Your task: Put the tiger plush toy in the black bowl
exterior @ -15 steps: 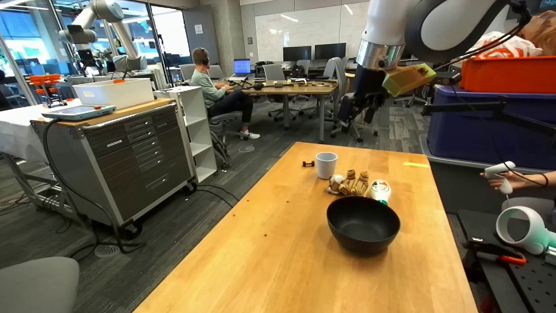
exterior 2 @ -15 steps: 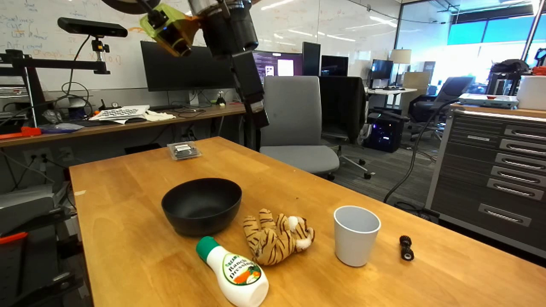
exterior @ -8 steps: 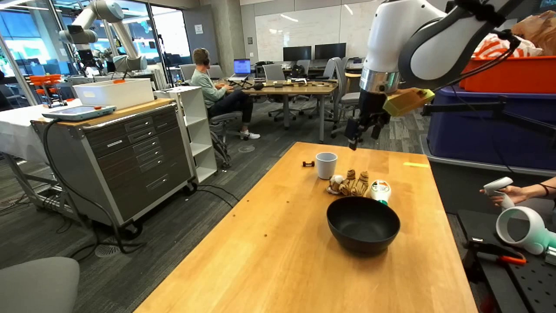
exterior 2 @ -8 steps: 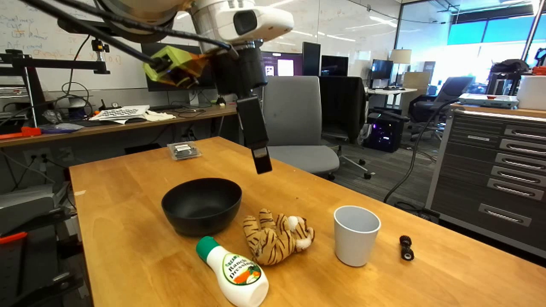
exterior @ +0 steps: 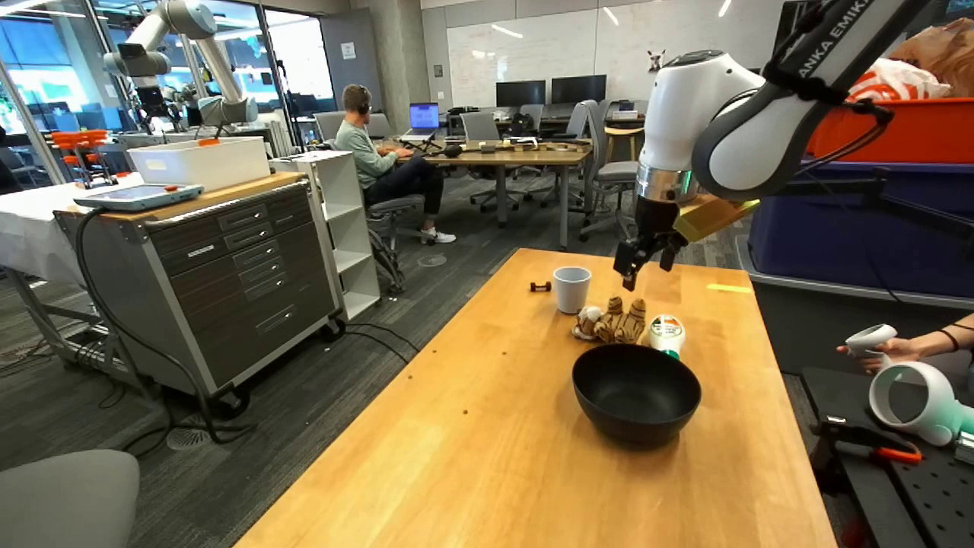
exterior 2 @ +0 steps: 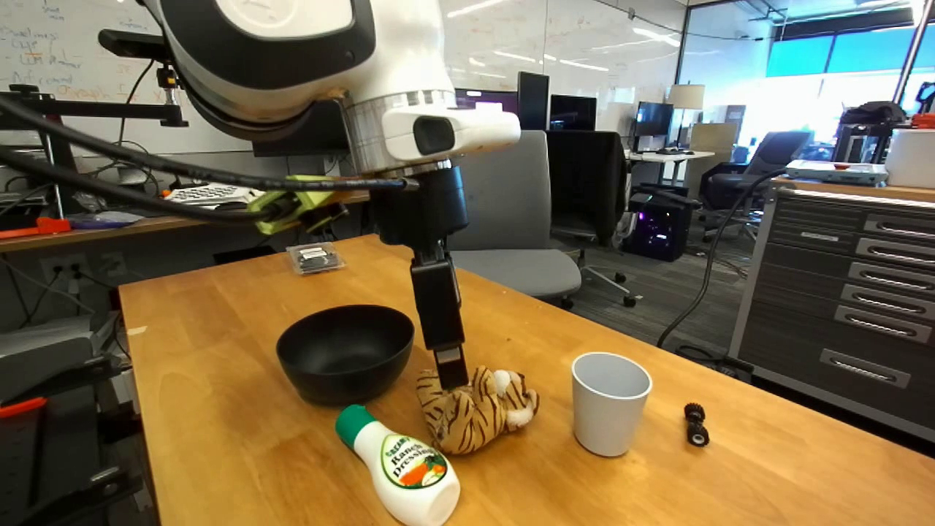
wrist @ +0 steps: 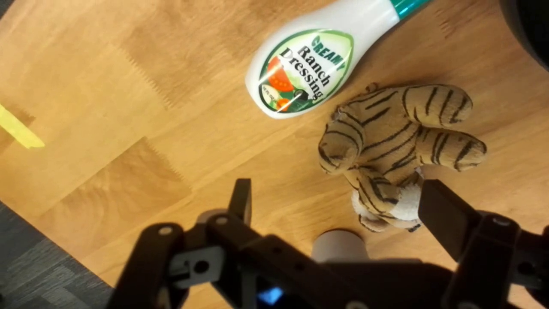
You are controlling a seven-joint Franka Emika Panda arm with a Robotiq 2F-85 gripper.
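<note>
Hovering, my gripper (wrist: 337, 183) spread wide, near the toy tiger (wrist: 388, 141) lying between bowl (exterior 2: 345, 376) and cup (exterior 2: 608, 418); my height hard to judge.

it is a robotics lab; robot arms (exterior: 221, 72), whiteboard (exterior: 540, 53), monitors (exterior: 521, 94).

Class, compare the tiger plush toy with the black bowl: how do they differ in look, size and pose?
Look: the tiger plush toy is tan with dark stripes, while the black bowl is plain.
Size: the black bowl is larger than the tiger plush toy.
Pose: the tiger plush toy lies down; the black bowl stands upright, open side up.
Shared: both rest on the wooden table.
</note>
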